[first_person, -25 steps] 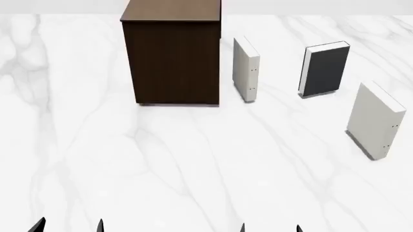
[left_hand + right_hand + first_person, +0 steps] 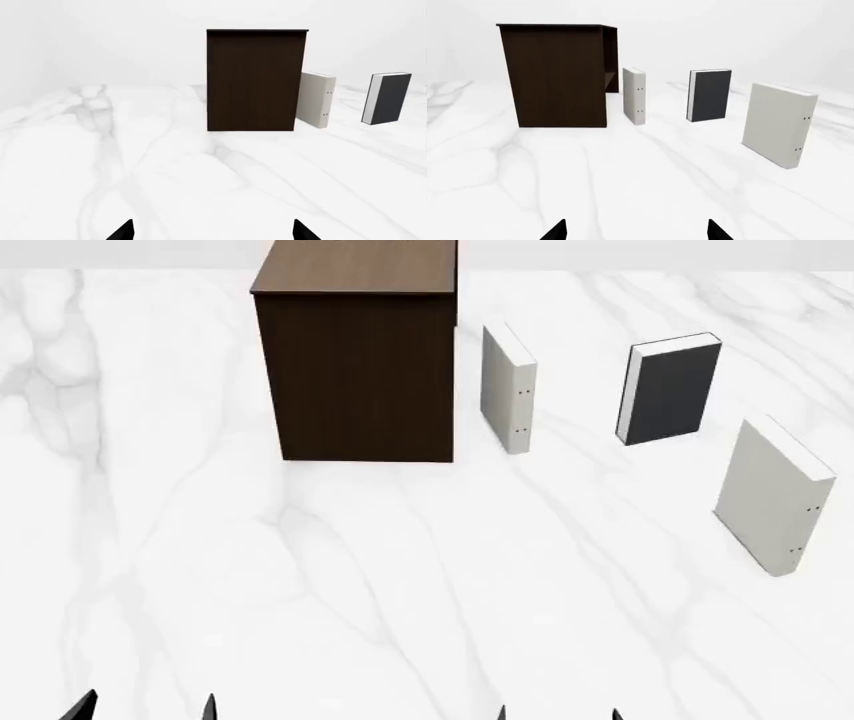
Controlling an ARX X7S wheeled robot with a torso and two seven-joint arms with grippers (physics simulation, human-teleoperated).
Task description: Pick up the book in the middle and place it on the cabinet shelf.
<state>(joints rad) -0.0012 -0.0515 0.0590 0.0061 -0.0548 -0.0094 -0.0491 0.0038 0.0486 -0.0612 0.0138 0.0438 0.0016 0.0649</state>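
The book is dark grey with white page edges and stands upright on the white marble surface, between two paler books. It also shows in the left wrist view and the right wrist view. The dark brown cabinet shelf with a lighter flat top stands at the back left; it also shows in the wrist views. My left gripper and right gripper are open and empty at the near edge, far from the book. Only their black fingertips show.
An off-white book stands right beside the cabinet. Another off-white book stands nearer, at the right. The white marble surface stretches between my grippers and these things.
The view has shifted slightly: the cabinet and books sit a few pixels lower in the head view. The grippers have hardly moved.
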